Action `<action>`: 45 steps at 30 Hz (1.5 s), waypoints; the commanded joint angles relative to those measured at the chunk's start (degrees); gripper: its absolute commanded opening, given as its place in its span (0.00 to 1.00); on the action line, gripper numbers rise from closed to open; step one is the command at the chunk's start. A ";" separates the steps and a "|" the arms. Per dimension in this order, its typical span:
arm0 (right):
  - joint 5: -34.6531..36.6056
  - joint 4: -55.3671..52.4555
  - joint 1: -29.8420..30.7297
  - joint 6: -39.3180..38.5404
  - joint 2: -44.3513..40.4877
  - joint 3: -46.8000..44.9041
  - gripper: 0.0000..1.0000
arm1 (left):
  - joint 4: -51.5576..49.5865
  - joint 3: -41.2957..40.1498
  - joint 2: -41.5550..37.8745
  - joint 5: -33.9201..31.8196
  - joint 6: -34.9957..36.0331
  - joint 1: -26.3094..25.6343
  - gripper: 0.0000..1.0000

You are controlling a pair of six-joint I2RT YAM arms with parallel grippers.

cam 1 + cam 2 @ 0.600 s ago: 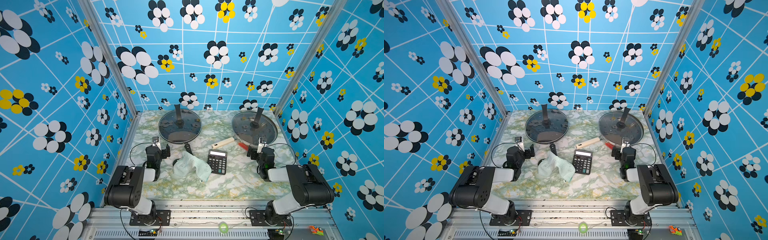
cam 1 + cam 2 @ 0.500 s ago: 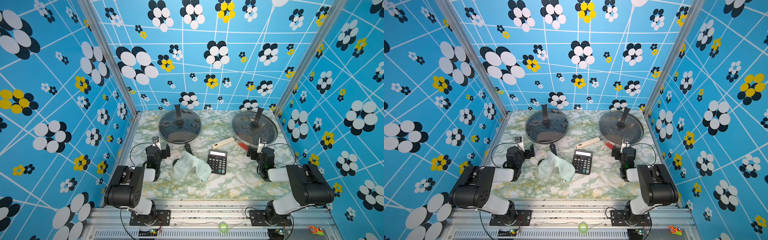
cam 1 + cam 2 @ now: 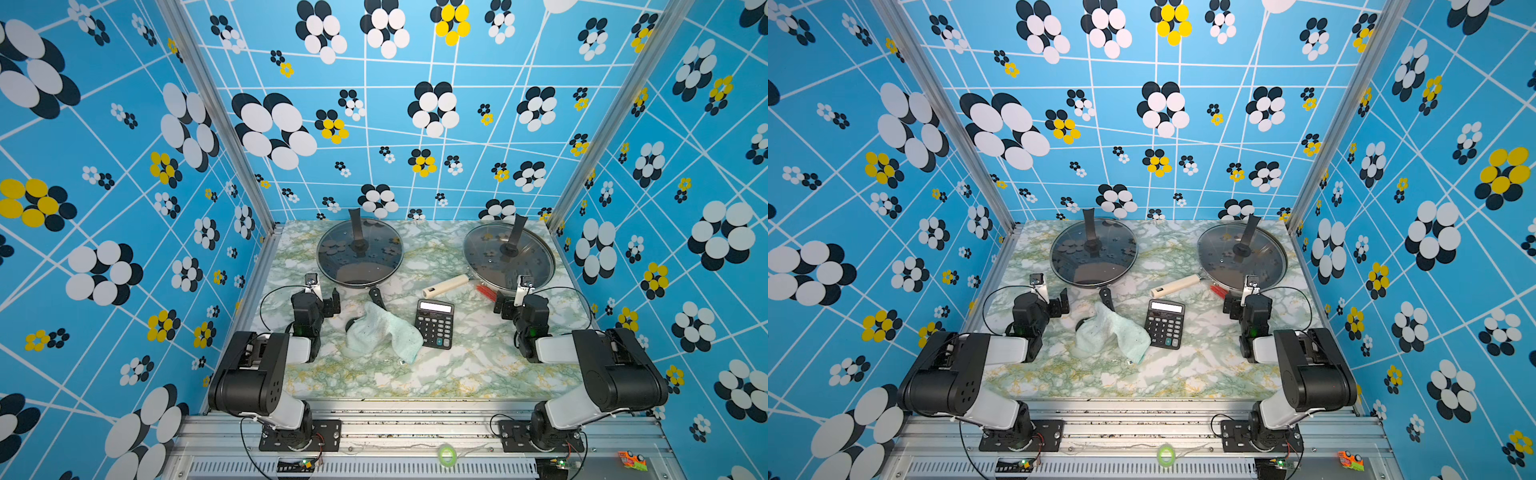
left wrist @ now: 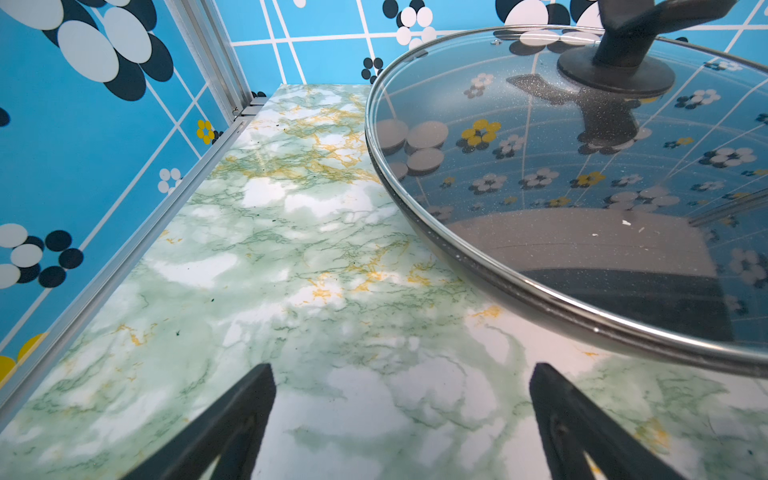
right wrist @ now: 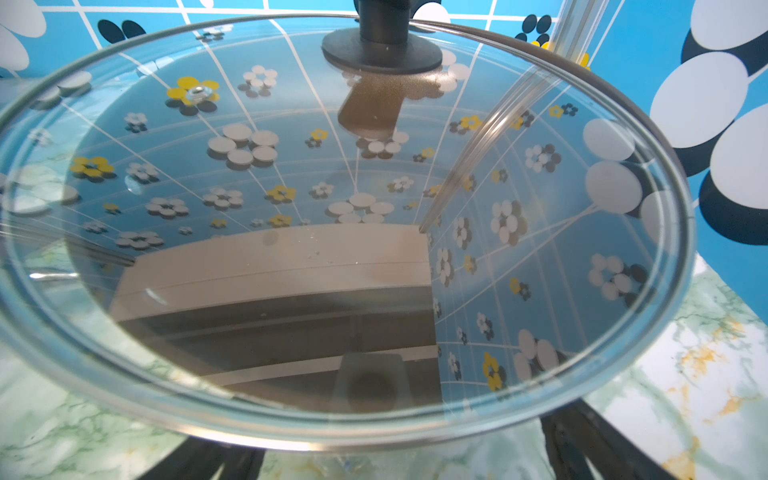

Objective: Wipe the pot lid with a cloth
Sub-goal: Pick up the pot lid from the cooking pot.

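You have the soft pale mint-green terry cloth [image 3: 384, 334] lying crumpled on the green-veined marble table [image 3: 457, 374], midway between the two arms and touched by neither; its right edge lies against the black desk calculator [image 3: 434, 324], its far corner meets the handle of the black-handled dark frying pan [image 3: 376, 297], and a small white tag [image 3: 401, 362] shows at its near corner.

Your left gripper [image 3: 331, 302] sits low at the table's left side, well apart from the cloth and just short of the dark pan; in the left wrist view its two black fingers [image 4: 232, 419] stand wide apart over bare marble with nothing between them; beyond them the round glass lid with the upright black handle [image 4: 582, 187] sits on that pan, its glass mirroring the blue flowered walls.

Your right gripper [image 3: 502, 305] is at the near rim of the second round glass lid [image 3: 509, 257], which covers the cream-handled pan [image 3: 445, 286]; in the right wrist view its fingers [image 5: 590, 440] are spread wide and hold nothing; their tips are hidden under the lid's steel rim, so you cannot tell whether they touch it.

A small red ribbed object [image 3: 486, 292] lies just beside that gripper, too small to identify.
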 commanded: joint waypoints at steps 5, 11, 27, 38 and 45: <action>0.48 2.90 -0.59 0.09 0.39 1.72 0.99 | 1.43 1.22 0.89 -0.46 0.77 0.50 0.99; 0.56 3.01 -0.59 0.07 0.39 1.64 0.99 | 1.47 1.18 0.87 -0.49 0.71 0.48 0.99; 1.76 -14.43 -0.59 0.60 -9.30 7.16 0.99 | -14.31 5.66 -8.31 0.92 4.06 -1.91 0.99; -5.91 -52.41 -0.33 27.66 -26.85 23.81 0.99 | -47.36 20.50 -32.37 -1.44 -9.90 -11.93 0.99; -14.66 -57.78 3.26 44.39 -27.25 27.81 0.99 | -55.08 31.13 -30.31 -2.62 -28.35 -20.71 0.99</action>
